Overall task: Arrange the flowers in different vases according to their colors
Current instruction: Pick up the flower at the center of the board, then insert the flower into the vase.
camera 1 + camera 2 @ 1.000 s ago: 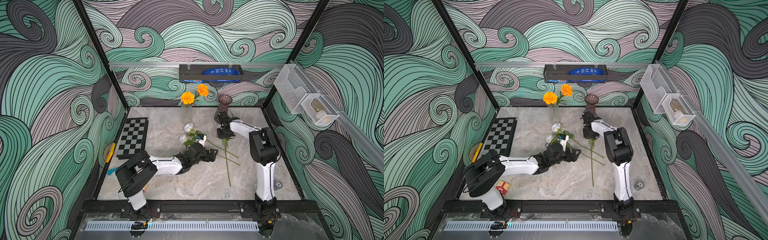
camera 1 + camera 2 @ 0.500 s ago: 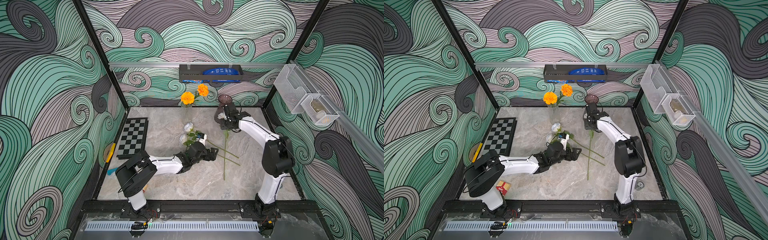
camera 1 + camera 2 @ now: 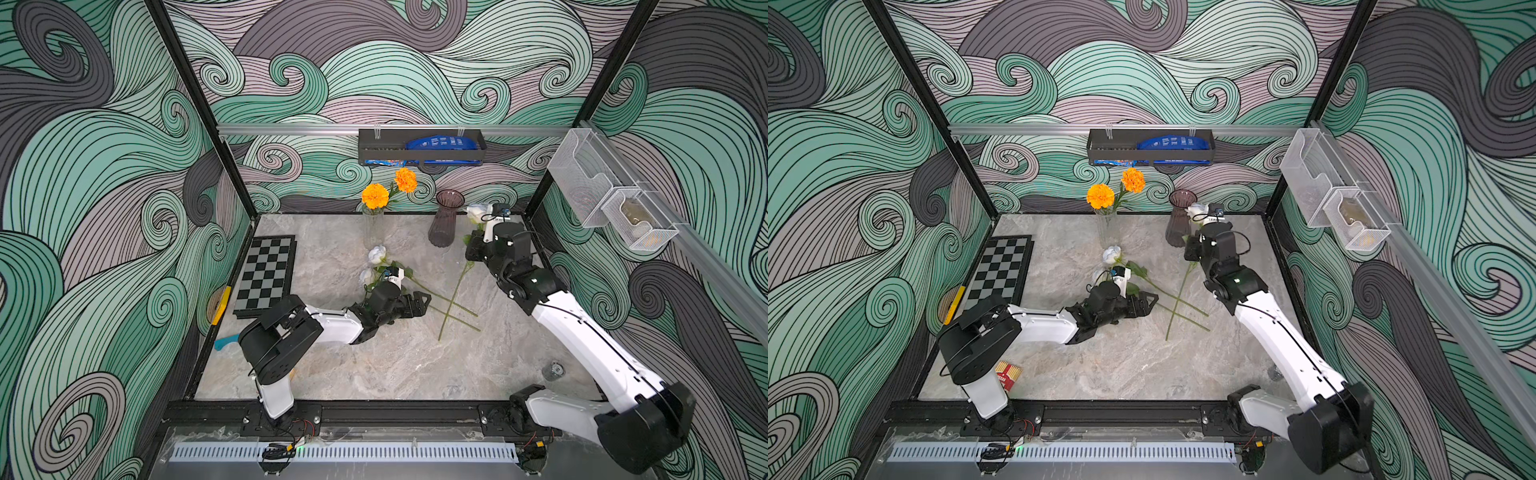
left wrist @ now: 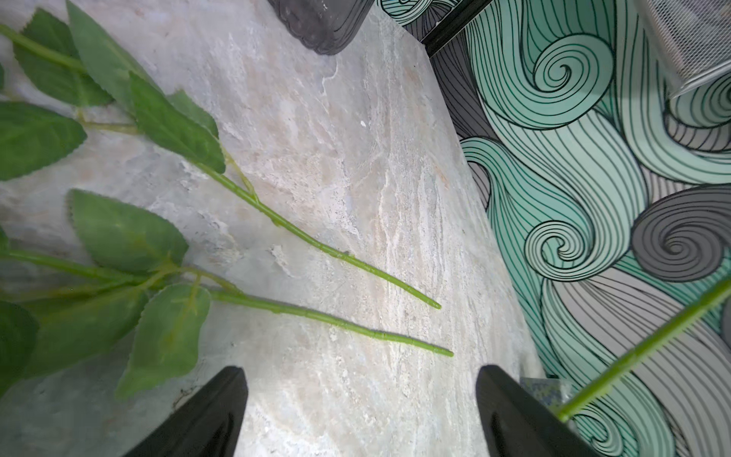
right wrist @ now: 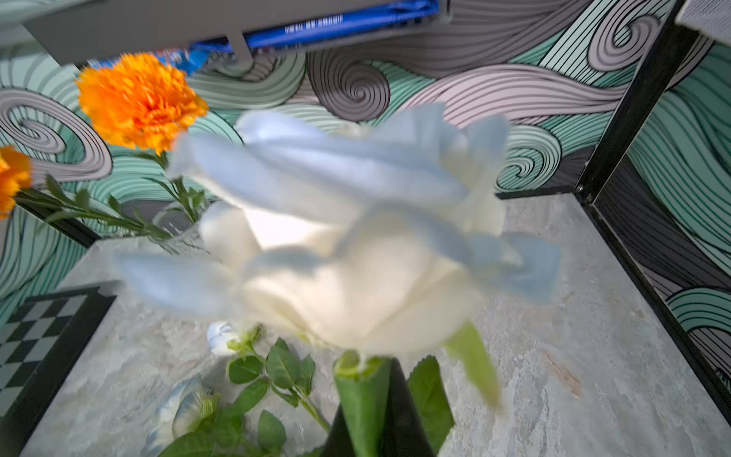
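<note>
Two orange flowers (image 3: 375,196): standing in the clear vase (image 3: 372,232), that colour sorted. Two white roses (image 3: 377,254): lying on the surface (image 3: 395,365), awaiting pickup. My left end effector (image 4: 362,395): jaws wide apart, empty, low beside their stems. One purple vase (image 3: 444,224): nothing visible inside, presumably kept for whites. One more white rose (image 3: 476,212): roughly upright just beside that vase, stem pinched in my closed right end effector (image 3: 473,252), bloom uppermost so the stem enters first.

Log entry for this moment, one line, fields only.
right gripper: shut on rose, near purple vase | left gripper: open over table | two roses: lying on table | orange flowers: in clear vase
</note>
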Robot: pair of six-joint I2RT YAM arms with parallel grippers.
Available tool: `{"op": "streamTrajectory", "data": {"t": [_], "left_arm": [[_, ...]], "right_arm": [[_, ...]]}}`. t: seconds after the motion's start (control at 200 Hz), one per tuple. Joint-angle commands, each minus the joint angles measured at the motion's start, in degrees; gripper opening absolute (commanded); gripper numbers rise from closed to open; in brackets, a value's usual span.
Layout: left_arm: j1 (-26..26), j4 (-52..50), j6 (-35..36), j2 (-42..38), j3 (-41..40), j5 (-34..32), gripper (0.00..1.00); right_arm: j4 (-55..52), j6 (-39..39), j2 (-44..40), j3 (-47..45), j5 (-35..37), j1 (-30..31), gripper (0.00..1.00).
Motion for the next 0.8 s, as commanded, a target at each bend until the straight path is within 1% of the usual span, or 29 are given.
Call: {"op": "streamTrajectory", "data": {"t": [0.0,0.095,0.215,0.27,0.42,0.48,0.605,0.795], "left_arm": [[2.7,8.7,-3.9,2.2,-1.4,11.7,0.94],[3.6,9.1,-4.6,2.8,-1.6,12.4,0.93],[3.7,8.7,-3.8,2.1,-1.7,12.0,0.93],[3.7,8.5,-3.2,1.6,-1.7,11.8,0.93],[3.7,9.7,-2.3,0.3,-2.2,12.6,0.93],[3.7,10.7,-2.2,-0.3,-2.6,13.0,0.93],[3.7,11.6,-1.8,-1.4,-3.4,12.6,0.93],[3.9,10.3,-0.3,-2.0,-3.5,11.0,0.93]], "right_arm": [[12.9,-1.1,-5.0,-2.4,2.8,0.4,0.0],[15.7,-2.8,-6.7,-2.6,4.5,0.4,0.0],[17.1,-4.4,-6.2,-0.8,6.8,0.4,0.0],[19.7,-5.6,-5.2,0.8,8.1,0.4,0.0],[21.5,-8.4,0.6,8.9,13.6,0.4,0.0],[25.8,-10.9,2.5,10.6,15.2,0.4,0.0],[41.7,-19.2,6.1,10.7,16.6,0.4,0.0],[50.1,-27.2,15.9,20.0,17.3,0.1,0.0]]}}
